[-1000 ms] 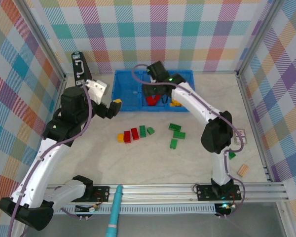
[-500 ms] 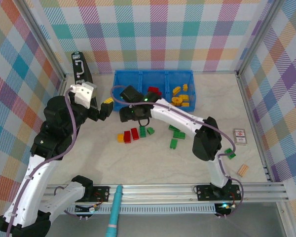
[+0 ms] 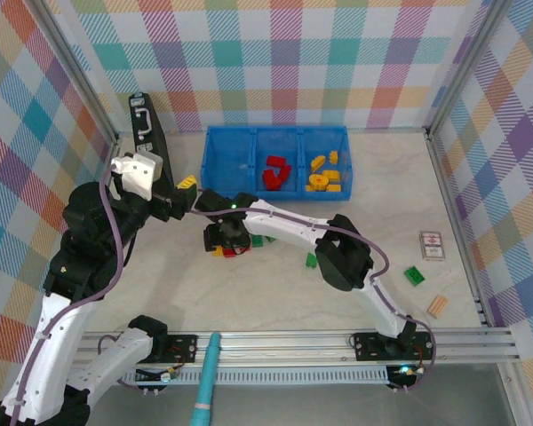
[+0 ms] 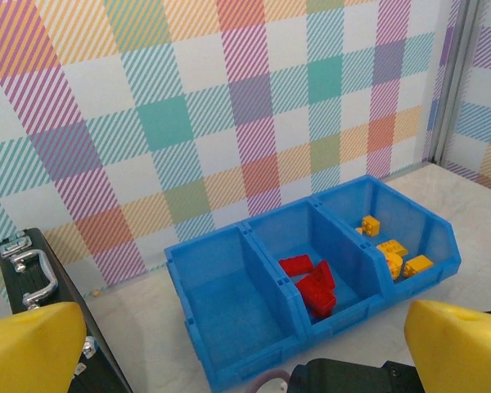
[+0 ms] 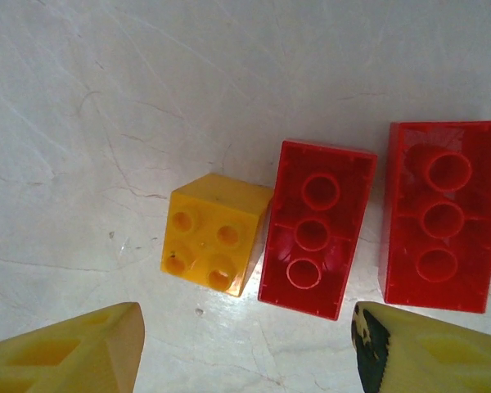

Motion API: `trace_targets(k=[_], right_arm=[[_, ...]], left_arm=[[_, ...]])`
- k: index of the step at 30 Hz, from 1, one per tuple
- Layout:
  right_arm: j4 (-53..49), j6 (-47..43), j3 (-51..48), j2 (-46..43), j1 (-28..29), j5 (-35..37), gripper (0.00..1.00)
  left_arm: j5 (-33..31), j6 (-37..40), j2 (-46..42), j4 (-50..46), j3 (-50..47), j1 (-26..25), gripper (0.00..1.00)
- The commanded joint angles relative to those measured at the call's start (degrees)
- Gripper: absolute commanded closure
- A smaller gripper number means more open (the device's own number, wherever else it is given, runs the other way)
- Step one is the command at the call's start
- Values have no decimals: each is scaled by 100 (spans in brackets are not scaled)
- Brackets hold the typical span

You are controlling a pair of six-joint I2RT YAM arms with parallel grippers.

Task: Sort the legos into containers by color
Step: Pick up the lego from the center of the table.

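right end effector (image 3: pixel 226 238) has swung from the tray (image 3: pixel 229 164) down to the counter (image 3: pixel 249 297), jaws apart over a yellow brick (image 5: pixel 215 233) and a red brick (image 5: pixel 315 229). left end effector (image 3: pixel 182 193) hangs wide apart near the tray.

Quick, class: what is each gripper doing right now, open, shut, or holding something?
Left gripper: open, holding nothing.
Right gripper: open above a small yellow brick and a red brick, holding nothing.

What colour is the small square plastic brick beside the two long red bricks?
The small square brick is yellow-orange; the right wrist view shows it best.
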Motion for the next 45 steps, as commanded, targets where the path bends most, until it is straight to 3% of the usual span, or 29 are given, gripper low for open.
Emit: trace_targets(k=[1,24,36,45], right_arm=[[-39,23,323,187,44,-155,32],[-528,-337,1283,1022,90,-310,44],[-857,-526,1655,1341,76,-186,62],[-1027,-781,1624,1332,24,31,69]], left_arm=[[-62,-51,-65,78,117,67,0],[-124,-20,9,35,141,67,0],[-145,-1,44,44,140,68,0],[-150,7,117,31,151,69,0]])
